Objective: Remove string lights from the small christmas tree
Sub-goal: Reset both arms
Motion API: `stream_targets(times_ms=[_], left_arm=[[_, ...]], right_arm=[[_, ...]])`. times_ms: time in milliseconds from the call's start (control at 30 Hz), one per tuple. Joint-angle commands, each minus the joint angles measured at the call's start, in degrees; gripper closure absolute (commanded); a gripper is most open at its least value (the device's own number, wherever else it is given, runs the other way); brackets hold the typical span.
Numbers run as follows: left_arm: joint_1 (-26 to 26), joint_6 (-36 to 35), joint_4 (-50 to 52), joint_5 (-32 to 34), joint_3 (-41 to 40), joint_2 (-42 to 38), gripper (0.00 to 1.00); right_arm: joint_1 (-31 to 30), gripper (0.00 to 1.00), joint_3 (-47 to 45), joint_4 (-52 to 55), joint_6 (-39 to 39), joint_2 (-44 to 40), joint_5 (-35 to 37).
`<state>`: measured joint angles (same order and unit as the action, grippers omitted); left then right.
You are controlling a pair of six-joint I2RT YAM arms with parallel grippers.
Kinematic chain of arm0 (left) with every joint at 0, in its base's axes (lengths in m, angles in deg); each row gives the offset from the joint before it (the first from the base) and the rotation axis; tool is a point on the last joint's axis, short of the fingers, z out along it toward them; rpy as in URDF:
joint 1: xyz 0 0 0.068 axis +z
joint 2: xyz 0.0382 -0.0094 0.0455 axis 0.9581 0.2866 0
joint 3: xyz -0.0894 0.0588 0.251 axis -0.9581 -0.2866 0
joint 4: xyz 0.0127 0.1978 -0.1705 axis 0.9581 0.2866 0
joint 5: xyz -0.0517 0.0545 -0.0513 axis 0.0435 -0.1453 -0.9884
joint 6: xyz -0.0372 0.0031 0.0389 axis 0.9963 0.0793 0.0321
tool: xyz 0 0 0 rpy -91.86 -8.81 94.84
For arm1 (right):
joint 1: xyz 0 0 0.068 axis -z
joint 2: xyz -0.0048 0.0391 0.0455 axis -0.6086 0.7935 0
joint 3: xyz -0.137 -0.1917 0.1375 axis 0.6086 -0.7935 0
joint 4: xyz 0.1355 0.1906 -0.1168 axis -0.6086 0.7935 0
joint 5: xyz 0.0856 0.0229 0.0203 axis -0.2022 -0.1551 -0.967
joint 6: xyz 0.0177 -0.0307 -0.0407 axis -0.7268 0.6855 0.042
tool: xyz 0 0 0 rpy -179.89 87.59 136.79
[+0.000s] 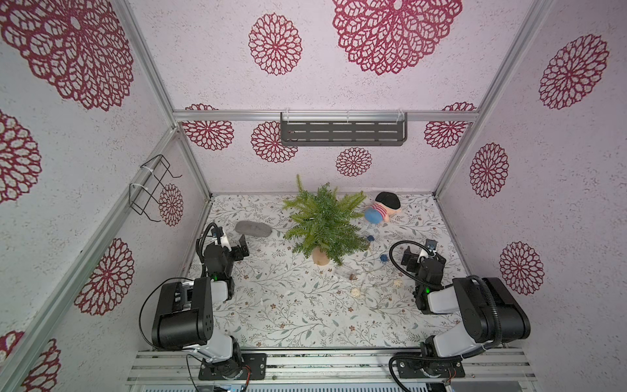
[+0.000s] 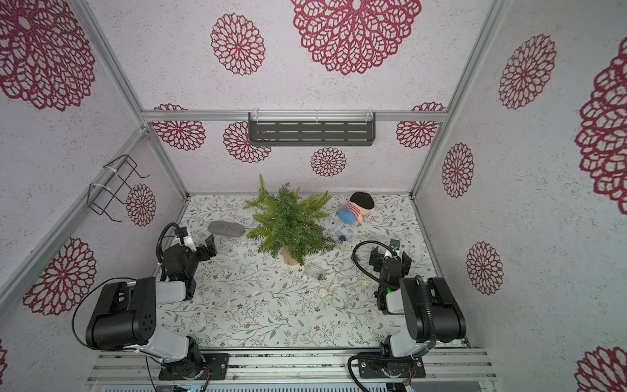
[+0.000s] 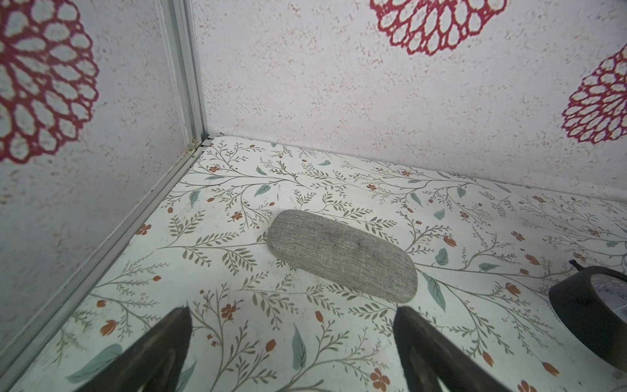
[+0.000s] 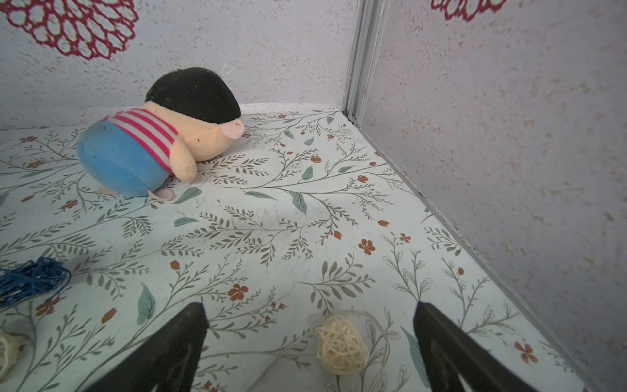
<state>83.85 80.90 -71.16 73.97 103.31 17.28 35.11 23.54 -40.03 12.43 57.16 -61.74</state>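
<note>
The small christmas tree point(image 1: 322, 222) stands on its tan base point(image 1: 320, 257) at the middle back of the table, seen in both top views point(image 2: 290, 224). The string lights point(image 1: 384, 258) lie on the table right of and in front of the tree. Their clear box point(image 1: 346, 272) rests near the base. No balls show among the branches. My right gripper point(image 1: 409, 259) is open just right of the wire. In the right wrist view a cream ball point(image 4: 341, 344) lies on the table between the spread fingers point(image 4: 190, 339), and a blue ball point(image 4: 32, 280) lies off to one side. My left gripper point(image 1: 241, 249) is open and empty, left of the tree.
A grey fabric case point(image 1: 253, 228) point(image 3: 342, 254) lies by the left wall ahead of the left gripper point(image 3: 293, 314). A striped plush doll point(image 1: 383, 207) point(image 4: 159, 135) lies at the back right. A black round thing point(image 3: 590, 315) shows at the edge of the left wrist view. Walls close three sides.
</note>
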Motion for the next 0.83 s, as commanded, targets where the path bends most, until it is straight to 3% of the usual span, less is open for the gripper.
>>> stream_targets(times_ms=[0,800], left_arm=[[0.0,-1.3,-0.3,-0.8,-0.5,-0.2,0.03],[0.0,-1.2,-0.2,-0.8,-0.2,-0.1,0.03]], right_arm=[[-0.1,0.01,0.5,-2.8,-0.3,-0.6,0.1],[0.0,0.01,0.7,-2.5,-0.5,-0.6,-0.4]])
